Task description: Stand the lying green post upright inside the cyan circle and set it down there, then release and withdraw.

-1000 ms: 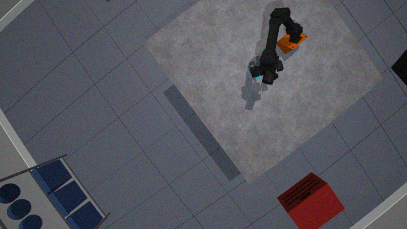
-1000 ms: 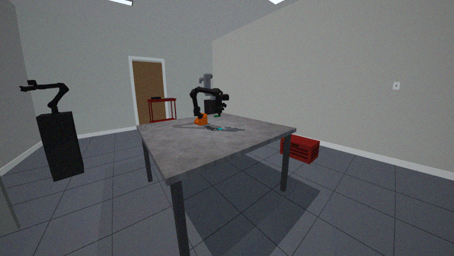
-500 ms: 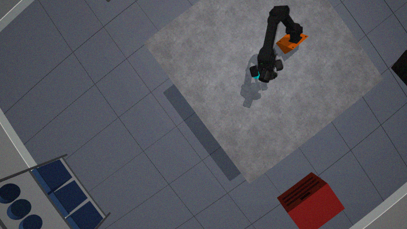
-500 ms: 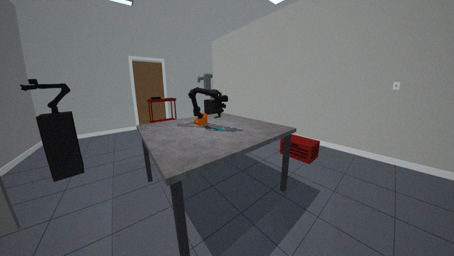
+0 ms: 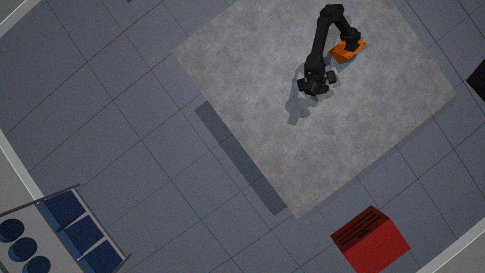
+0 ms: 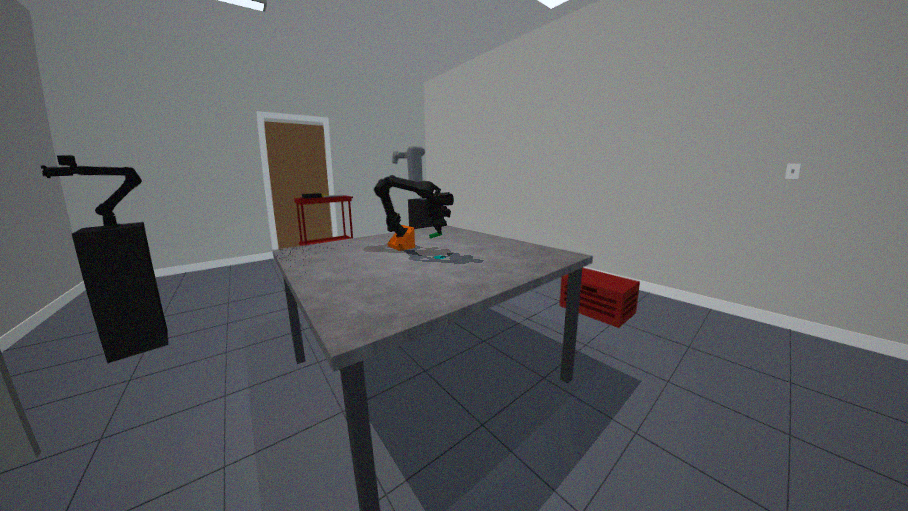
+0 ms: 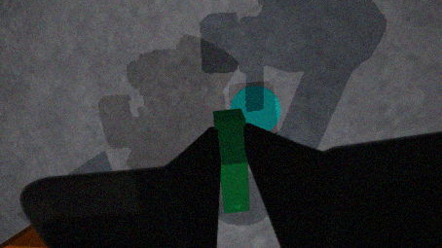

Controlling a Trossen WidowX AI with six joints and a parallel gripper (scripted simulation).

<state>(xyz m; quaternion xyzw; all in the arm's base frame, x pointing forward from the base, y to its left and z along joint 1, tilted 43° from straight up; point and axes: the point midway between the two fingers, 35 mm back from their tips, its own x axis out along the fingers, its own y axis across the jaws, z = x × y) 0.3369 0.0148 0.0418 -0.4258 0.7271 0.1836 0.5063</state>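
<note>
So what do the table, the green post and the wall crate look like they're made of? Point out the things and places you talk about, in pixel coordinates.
Table (image 5: 250,76) (image 6: 428,291): probably concrete or stone, matte, going by its mottled grey top; the legs' material is unclear.
Green post (image 6: 435,235) (image 7: 235,188): perhaps painted wood or plastic, evenly coloured, with flat faces.
Red crate (image 5: 382,244) (image 6: 602,295): likely plastic, dull, with slots in its side.

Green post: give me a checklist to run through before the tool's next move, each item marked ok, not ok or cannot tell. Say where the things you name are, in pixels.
1. Post (image 6: 435,235) (image 7: 235,186) gripped between the fingers of the tool (image 6: 439,231) (image 7: 230,132): ok.
2. Post held off the table (image 5: 250,130) (image 6: 401,291): ok, it hangs above the top.
3. Post upright: not ok, it lies close to level in the exterior view.
4. Cyan circle (image 5: 303,92) (image 6: 439,257) (image 7: 263,113) free of the post: ok, only shadow falls on its visible part.
5. Post centred over the circle: cannot tell; the arm covers it from the top.
</note>
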